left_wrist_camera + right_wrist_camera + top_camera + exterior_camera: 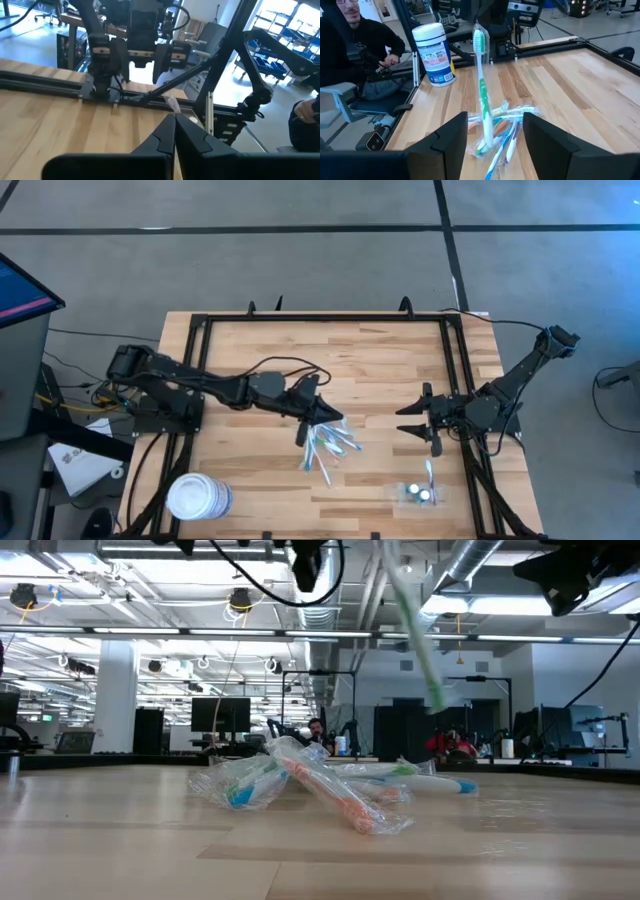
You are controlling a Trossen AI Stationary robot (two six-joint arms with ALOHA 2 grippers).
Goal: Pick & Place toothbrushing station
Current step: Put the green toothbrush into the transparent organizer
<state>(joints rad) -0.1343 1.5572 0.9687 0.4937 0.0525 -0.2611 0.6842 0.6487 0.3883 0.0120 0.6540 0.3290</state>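
Nearest the front edge of the worktop [380,360], right of centre, sits the toothbrushing station [420,493]: clear plastic, upright, one toothbrush already in it. White tub [197,497] stands at the front-left corner, well apart from it.

Further in, approx. mid-worktop, lies a loose pile of wrapped toothbrushes [330,445], overlapping each other.

Above the pile's far side: left gripper [325,410], fingers pressed together, pinching one wrapped green/white toothbrush [481,75] by its upper end. Brush hangs clear of the pile, slightly tilted in the low view.

Right gripper [400,420] is level with it on the right, fingers spread, holding nothing, pointed at the pile. It sits between the pile and the worktop's right rail, near the station but not over it.

Beyond the worktop: a person [350,45] seated past the tub side.

Fault risks, judged from this state:
- Slip: grip is on film wrap at one end only. Fast travel would likely swing the brush or let it slide out.
- Missed slot: the tilted, free-hanging lower end may strike the station rim, not an opening.
- Tip/shift: station looks light, so side load from the brush could push it or knock it over.
- Arm clash: left arm's path to the station passes near the right gripper. Keep them apart.
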